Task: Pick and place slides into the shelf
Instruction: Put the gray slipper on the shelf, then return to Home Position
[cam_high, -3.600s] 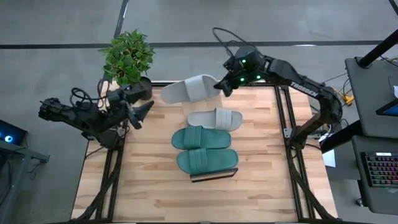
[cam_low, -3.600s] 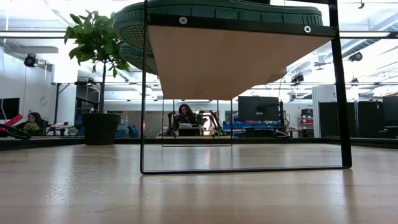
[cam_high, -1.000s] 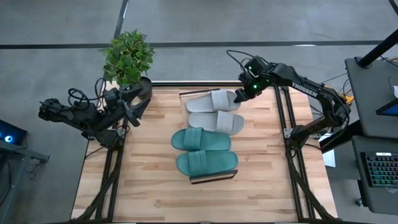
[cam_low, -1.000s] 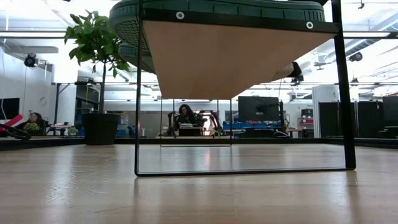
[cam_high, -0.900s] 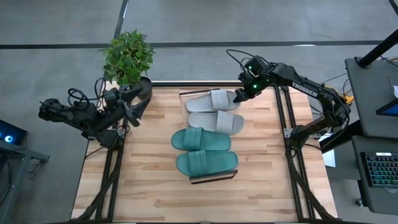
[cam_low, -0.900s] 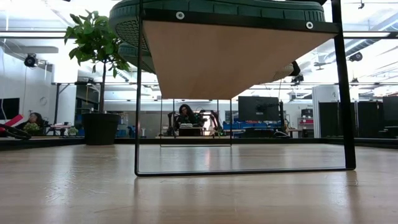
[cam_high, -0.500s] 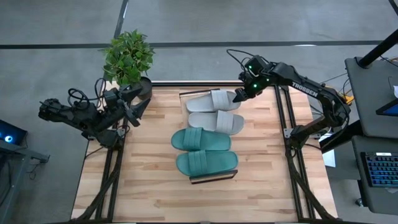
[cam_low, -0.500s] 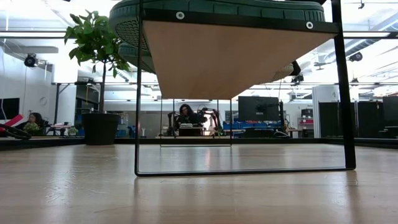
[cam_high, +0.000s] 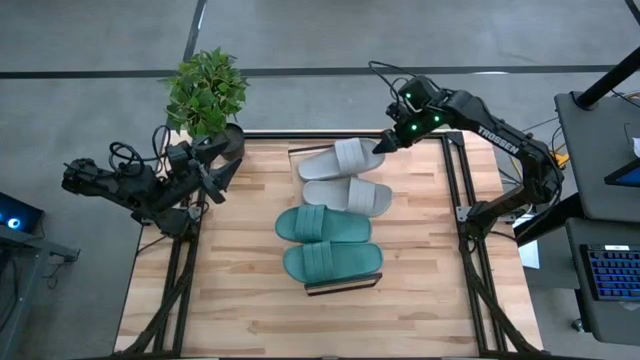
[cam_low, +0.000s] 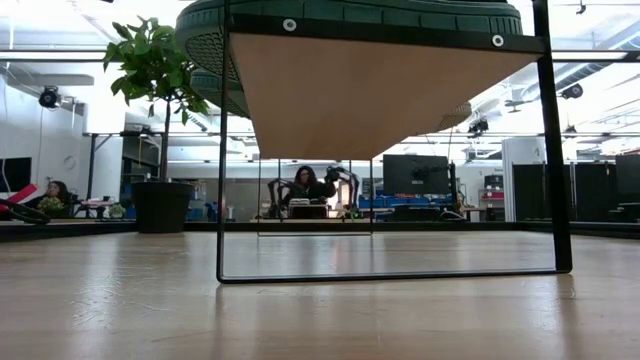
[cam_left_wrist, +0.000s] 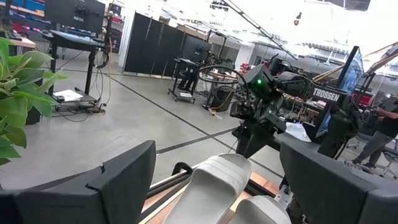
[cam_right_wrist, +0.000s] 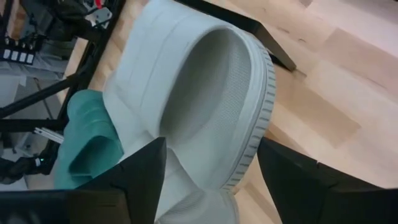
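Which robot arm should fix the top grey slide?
Right. Its open gripper sits just at the end of that grey slide on the shelf. The left gripper waits at the table's left edge.

floor: grey concrete (cam_high: 100, 40) | potted plant (cam_high: 205, 95) | far desks (cam_low: 300, 208), seemingly a seated person | bright ceiling lights

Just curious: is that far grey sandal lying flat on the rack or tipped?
Tipped, it seems. The far grey sandal sits skewed, and in the right wrist view its sole edge shows.

Bright, even overhead light; blown-out ceiling glare in low view, soft shadows.
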